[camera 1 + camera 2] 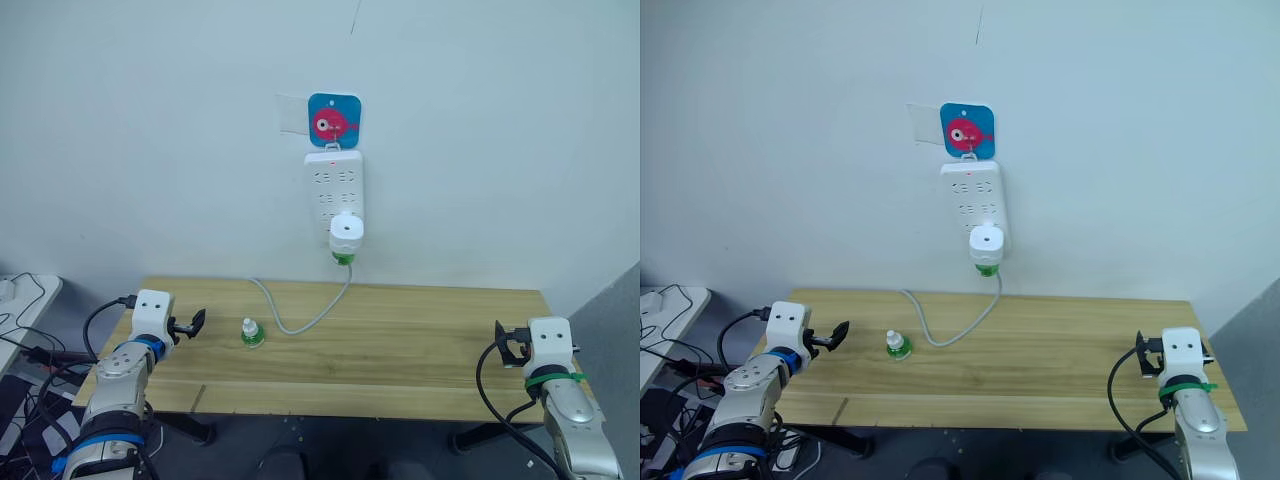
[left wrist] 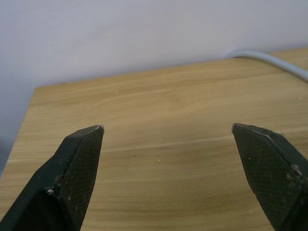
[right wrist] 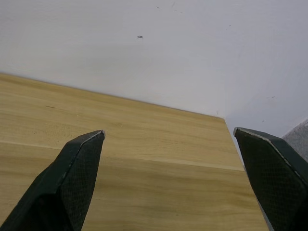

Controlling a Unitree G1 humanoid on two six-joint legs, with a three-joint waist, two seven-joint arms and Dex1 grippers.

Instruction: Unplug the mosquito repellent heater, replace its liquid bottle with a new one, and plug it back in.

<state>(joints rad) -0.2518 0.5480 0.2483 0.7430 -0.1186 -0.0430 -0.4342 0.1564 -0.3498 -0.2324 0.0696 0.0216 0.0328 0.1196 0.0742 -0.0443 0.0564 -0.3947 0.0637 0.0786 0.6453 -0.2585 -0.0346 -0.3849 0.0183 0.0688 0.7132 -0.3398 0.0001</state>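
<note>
The white mosquito repellent heater [image 1: 346, 231] is plugged into the bottom of a white power strip [image 1: 334, 185] on the wall, with a green liquid bottle [image 1: 344, 258] under it. A second small bottle [image 1: 252, 333] with a green base and white cap stands upright on the wooden table [image 1: 400, 350], left of centre. My left gripper [image 1: 191, 325] hovers open over the table's left end, a short way left of that bottle. My right gripper [image 1: 504, 343] is open at the table's right end, with nothing between its fingers [image 3: 77, 168].
The strip's grey cable [image 1: 305, 318] loops down from the wall onto the table behind the standing bottle. A blue and pink hook plate [image 1: 333, 120] holds the strip. Loose cables [image 1: 30, 350] lie beyond the table's left edge.
</note>
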